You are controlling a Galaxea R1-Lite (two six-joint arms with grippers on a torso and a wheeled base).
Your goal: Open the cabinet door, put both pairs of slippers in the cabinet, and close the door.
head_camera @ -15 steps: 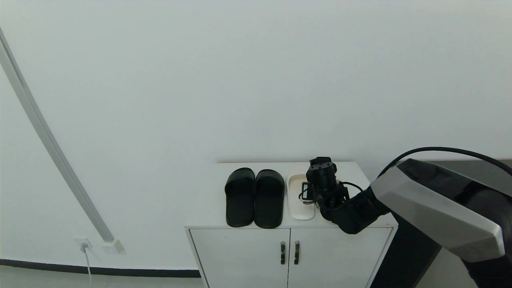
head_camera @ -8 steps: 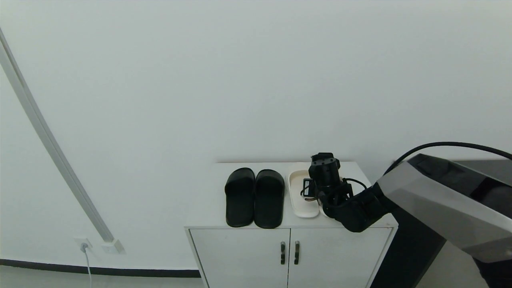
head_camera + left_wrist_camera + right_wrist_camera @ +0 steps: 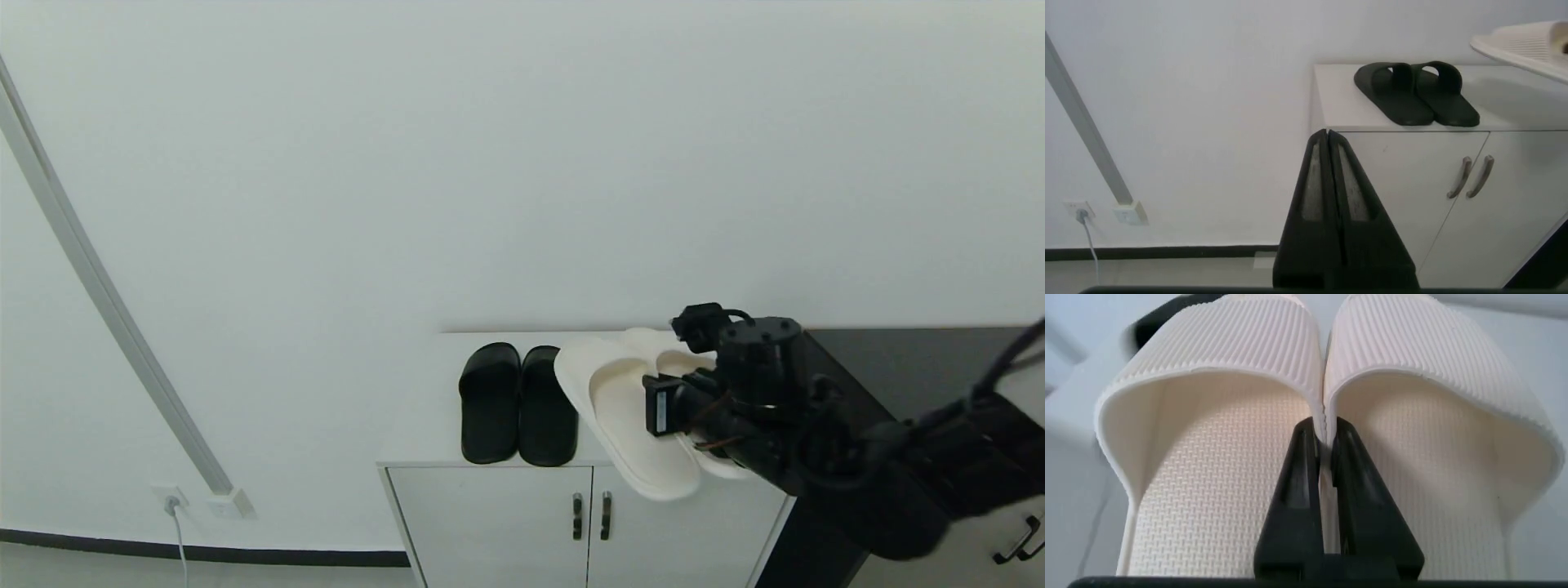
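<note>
My right gripper [image 3: 679,398] is shut on the pair of white slippers [image 3: 620,408], holding them in the air over the right part of the white cabinet's top [image 3: 416,437]. In the right wrist view the right gripper [image 3: 1325,429] pinches the two adjoining inner strap edges of the white slippers [image 3: 1208,498]. The black slippers [image 3: 520,404] lie side by side on the cabinet top. Both cabinet doors [image 3: 490,523] stand closed, with two dark handles [image 3: 591,516] at the middle. My left gripper [image 3: 1328,135] is shut and holds nothing, higher than the cabinet's top and in front of its left edge.
A slanted grey rail [image 3: 98,286] runs down the wall to a socket with a plugged cable [image 3: 169,498] at the left. A dark surface [image 3: 914,359] adjoins the cabinet on the right. Bare wall rises behind the cabinet.
The right gripper has lifted the white slippers off the cabinet top, tilting them up and swinging toward the right. The black slippers have not moved.
</note>
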